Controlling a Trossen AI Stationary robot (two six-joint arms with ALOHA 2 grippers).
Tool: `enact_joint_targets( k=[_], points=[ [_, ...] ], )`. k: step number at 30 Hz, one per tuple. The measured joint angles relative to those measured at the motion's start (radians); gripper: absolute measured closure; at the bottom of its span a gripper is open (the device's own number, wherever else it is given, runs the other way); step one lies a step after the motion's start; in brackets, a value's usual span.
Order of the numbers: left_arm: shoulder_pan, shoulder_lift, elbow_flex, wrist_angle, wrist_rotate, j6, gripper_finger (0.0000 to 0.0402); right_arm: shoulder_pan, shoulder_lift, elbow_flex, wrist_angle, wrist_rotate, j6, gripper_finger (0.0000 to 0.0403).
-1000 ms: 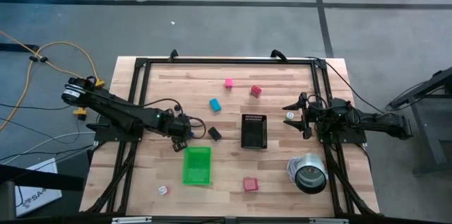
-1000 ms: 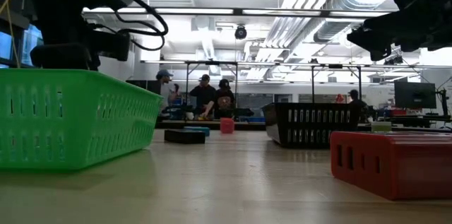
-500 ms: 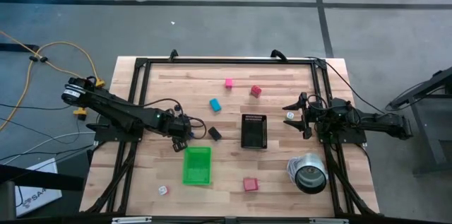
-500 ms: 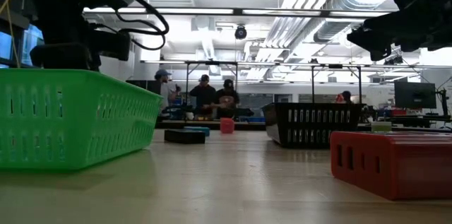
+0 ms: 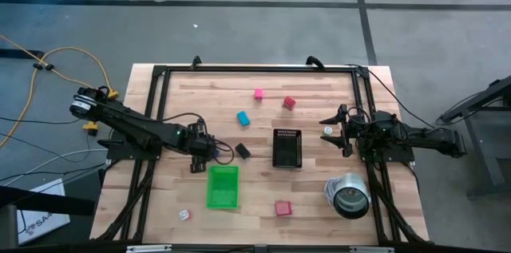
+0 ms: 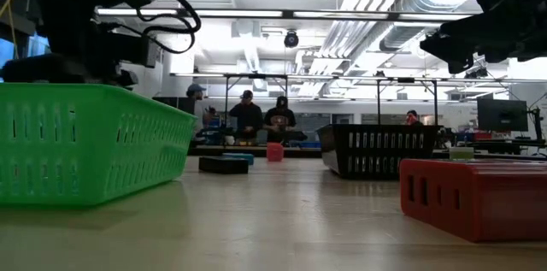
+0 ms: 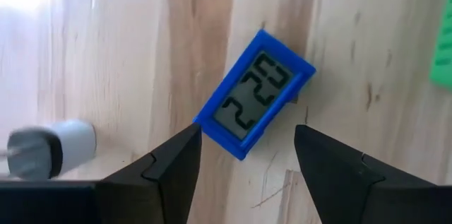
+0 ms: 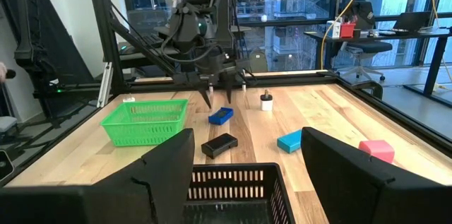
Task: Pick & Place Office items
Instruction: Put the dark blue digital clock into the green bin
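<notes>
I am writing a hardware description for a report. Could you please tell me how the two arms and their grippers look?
Both arms are dark, almost black, built of slim jointed segments. The left arm carries loose black cables looping near its wrist and has a black base fixed to the black frame. The left gripper has two matte black, wedge-shaped fingers with angular facets. The right gripper has the same black fingers.

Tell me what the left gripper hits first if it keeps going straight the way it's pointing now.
Most likely the dark blue piece with the small display. The left gripper points down at the table, jaws open, and the piece lies between and just ahead of them. How much gap remains above it is unclear.
</notes>
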Motion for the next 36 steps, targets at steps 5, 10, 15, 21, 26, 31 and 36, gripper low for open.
enact_joint_targets(
  k=[5, 10, 15, 21, 26, 31, 36],
  points=[
    [0.002, 0.000, 0.001, 0.029, 0.004, 0.084, 0.0181, 0.000, 0.000, 0.000, 0.000, 0.000, 0.000, 0.0155],
    [0.029, 0.000, 0.001, 0.028, 0.013, 0.132, 0.0181, 0.000, 0.000, 0.000, 0.000, 0.000, 0.000, 0.0155],
    [0.053, 0.000, 0.001, 0.027, 0.060, 0.217, 0.0181, 0.000, 0.000, 0.000, 0.000, 0.000, 0.000, 0.0155],
    [0.097, 0.000, 0.001, 0.024, 0.140, 0.270, 0.0181, 0.000, 0.000, 0.000, 0.000, 0.000, 0.000, 0.0155],
    [0.155, 0.000, 0.001, 0.006, 0.188, 0.332, 0.0181, 0.000, 0.000, 0.000, 0.000, 0.000, 0.000, 0.0155],
    [0.187, 0.000, 0.001, 0.008, 0.196, 0.387, 0.0181, 0.000, 0.000, 0.000, 0.000, 0.000, 0.000, 0.0155],
    [0.189, 0.000, 0.001, 0.019, 0.234, 0.395, 0.0181, 0.000, 0.000, 0.000, 0.000, 0.000, 0.000, 0.0155]
  ],
)
